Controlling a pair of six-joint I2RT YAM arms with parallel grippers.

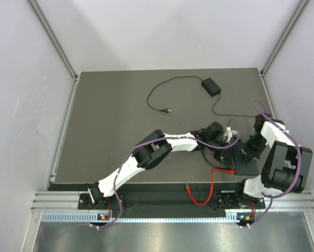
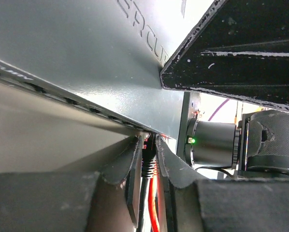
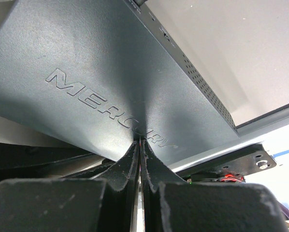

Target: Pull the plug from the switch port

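The pull had not yet been made: the plug point(image 2: 148, 163) sat at the edge of the black switch box point(image 3: 101, 72), apparently seated in the switch port, which was itself hidden behind the plug. Its black cable trailed off to the left, under the left arm. The preparation looked finished. The left pincer point(image 2: 147, 141) was clenched around the plug, one finger tight on each side. The right pincer point(image 3: 140, 147) was clenched on nothing, its tips pressed against the lettered top face of the box, probably to steady it. What was left was the extraction itself, drawing the plug straight out along the cable's line while the box was kept from sliding. By count there was one switch box, one plug on a black cable and another on a red cable, one smaller power brick point(image 1: 210, 85) with thin cords lying well apart at the far side, and two pincers, both at the box.
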